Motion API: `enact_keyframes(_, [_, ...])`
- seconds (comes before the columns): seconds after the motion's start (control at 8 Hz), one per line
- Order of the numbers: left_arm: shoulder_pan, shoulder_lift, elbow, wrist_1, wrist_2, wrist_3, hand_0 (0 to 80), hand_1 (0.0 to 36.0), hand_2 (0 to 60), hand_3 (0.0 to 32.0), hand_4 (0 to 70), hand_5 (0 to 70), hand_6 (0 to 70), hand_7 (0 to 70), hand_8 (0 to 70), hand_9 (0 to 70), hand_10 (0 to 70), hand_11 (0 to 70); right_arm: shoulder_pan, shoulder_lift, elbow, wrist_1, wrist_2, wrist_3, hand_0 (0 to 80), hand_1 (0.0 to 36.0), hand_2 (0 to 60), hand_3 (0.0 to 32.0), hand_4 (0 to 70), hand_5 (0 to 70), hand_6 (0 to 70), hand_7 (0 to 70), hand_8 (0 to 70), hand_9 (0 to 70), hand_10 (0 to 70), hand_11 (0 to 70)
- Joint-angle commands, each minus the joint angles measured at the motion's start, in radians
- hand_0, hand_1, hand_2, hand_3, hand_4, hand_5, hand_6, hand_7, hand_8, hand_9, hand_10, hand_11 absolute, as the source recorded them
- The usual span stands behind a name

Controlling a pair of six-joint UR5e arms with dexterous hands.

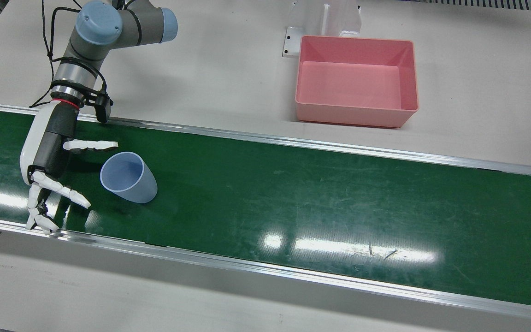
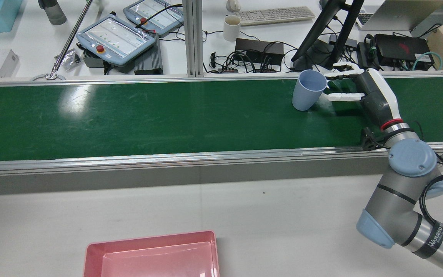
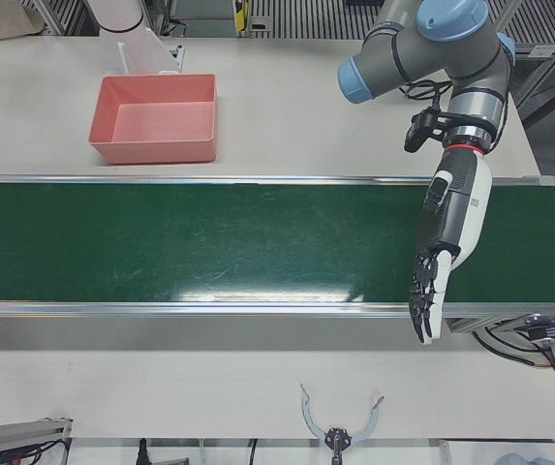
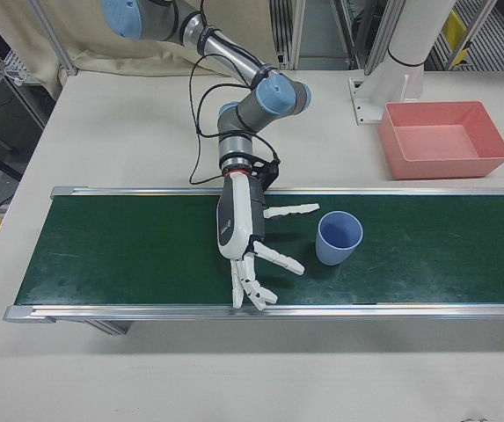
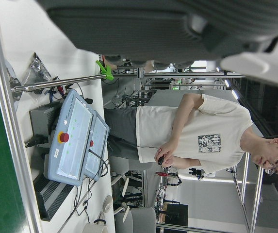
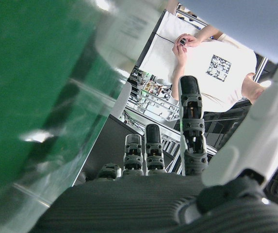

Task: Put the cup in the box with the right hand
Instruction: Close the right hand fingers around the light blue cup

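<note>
Green belt on the bench, blue cup (image 1: 129, 177) standing upright.
Beside the cup I hold my right hand (image 1: 52, 159) spread open, empty; pink box (image 1: 356, 80) well apart.

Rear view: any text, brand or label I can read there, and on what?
"WANFEO", roughly; last letters unsure: black band on the right arm.
Teach pendant screens: too small to read.
Cup, box: no markings visible.

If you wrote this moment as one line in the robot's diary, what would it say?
right hand: open, beside cup, not touching | cup: upright on green belt | pink box: empty, off belt | left hand: open, idle
</note>
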Motion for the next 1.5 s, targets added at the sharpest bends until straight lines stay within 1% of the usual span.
enact_keyframes(0.0, [0.000, -0.001, 0.000, 0.000, 0.000, 0.000, 0.0, 0.0, 0.0, 0.0, 0.0, 0.0, 0.0, 0.0, 0.0, 0.0, 0.0, 0.0, 0.000, -0.001, 0.000, 0.000, 0.000, 0.000, 43.9, 1.6, 4.3, 0.0, 42.5, 2.2, 6.9, 34.8, 10.6, 17.2, 2.6, 3.8])
enact_keyframes(0.38, [0.000, -0.001, 0.000, 0.000, 0.000, 0.000, 0.0, 0.0, 0.0, 0.0, 0.0, 0.0, 0.0, 0.0, 0.0, 0.0, 0.0, 0.0, 0.005, -0.003, 0.000, -0.003, 0.002, -0.003, 44.0, 1.7, 4.8, 0.0, 43.5, 2.1, 7.1, 36.0, 10.8, 17.8, 2.4, 3.5])
enact_keyframes(0.5, [0.001, -0.001, 0.000, 0.000, 0.000, 0.000, 0.0, 0.0, 0.0, 0.0, 0.0, 0.0, 0.0, 0.0, 0.0, 0.0, 0.0, 0.0, 0.005, -0.004, 0.000, -0.003, 0.005, -0.013, 44.2, 1.6, 5.0, 0.0, 46.8, 2.0, 7.7, 38.4, 11.4, 18.9, 2.4, 3.4])
enact_keyframes(0.62, [0.000, -0.001, 0.000, 0.000, 0.000, 0.000, 0.0, 0.0, 0.0, 0.0, 0.0, 0.0, 0.0, 0.0, 0.0, 0.0, 0.0, 0.0, 0.006, -0.003, 0.002, -0.005, 0.006, -0.026, 44.3, 0.2, 7.9, 0.0, 70.0, 0.5, 10.5, 45.2, 12.6, 21.0, 4.0, 4.8])
enact_keyframes(0.75, [0.000, -0.001, 0.000, 0.000, 0.000, 0.000, 0.0, 0.0, 0.0, 0.0, 0.0, 0.0, 0.0, 0.0, 0.0, 0.0, 0.0, 0.0, 0.008, -0.004, 0.005, -0.005, 0.011, -0.031, 43.0, 0.0, 14.8, 0.0, 70.0, 0.0, 11.8, 53.6, 12.8, 22.4, 5.6, 6.1])
enact_keyframes(0.88, [0.000, 0.000, -0.001, 0.000, 0.000, 0.000, 0.0, 0.0, 0.0, 0.0, 0.0, 0.0, 0.0, 0.0, 0.0, 0.0, 0.0, 0.0, 0.011, -0.004, 0.006, -0.005, 0.011, -0.036, 42.9, 0.1, 17.6, 0.0, 70.0, 0.0, 13.6, 63.0, 13.6, 25.6, 5.9, 6.6])
enact_keyframes(1.0, [0.000, 0.000, -0.001, 0.000, 0.000, 0.000, 0.0, 0.0, 0.0, 0.0, 0.0, 0.0, 0.0, 0.0, 0.0, 0.0, 0.0, 0.0, 0.011, -0.001, 0.008, -0.005, 0.012, -0.040, 46.4, 6.1, 26.9, 0.0, 70.0, 0.0, 15.1, 68.7, 15.0, 30.1, 7.2, 9.0])
enact_keyframes(1.12, [0.000, -0.001, -0.001, 0.000, 0.000, 0.000, 0.0, 0.0, 0.0, 0.0, 0.0, 0.0, 0.0, 0.0, 0.0, 0.0, 0.0, 0.0, 0.011, 0.000, 0.014, -0.005, 0.012, -0.043, 47.2, 10.6, 34.8, 0.0, 70.0, 0.1, 15.7, 70.0, 16.0, 32.4, 8.3, 10.8])
enact_keyframes(1.25, [0.000, -0.001, -0.001, 0.000, 0.000, 0.000, 0.0, 0.0, 0.0, 0.0, 0.0, 0.0, 0.0, 0.0, 0.0, 0.0, 0.0, 0.0, 0.014, -0.004, 0.037, -0.007, 0.012, -0.043, 47.6, 13.0, 39.7, 0.0, 70.0, 0.5, 15.7, 69.1, 16.4, 33.0, 8.8, 11.7])
enact_keyframes(1.38, [0.000, -0.001, -0.001, 0.000, 0.000, 0.000, 0.0, 0.0, 0.0, 0.0, 0.0, 0.0, 0.0, 0.0, 0.0, 0.0, 0.0, 0.0, 0.020, -0.009, 0.082, -0.007, 0.011, -0.051, 47.8, 13.6, 40.7, 0.0, 70.0, 0.7, 15.4, 67.1, 16.4, 32.6, 9.1, 12.1])
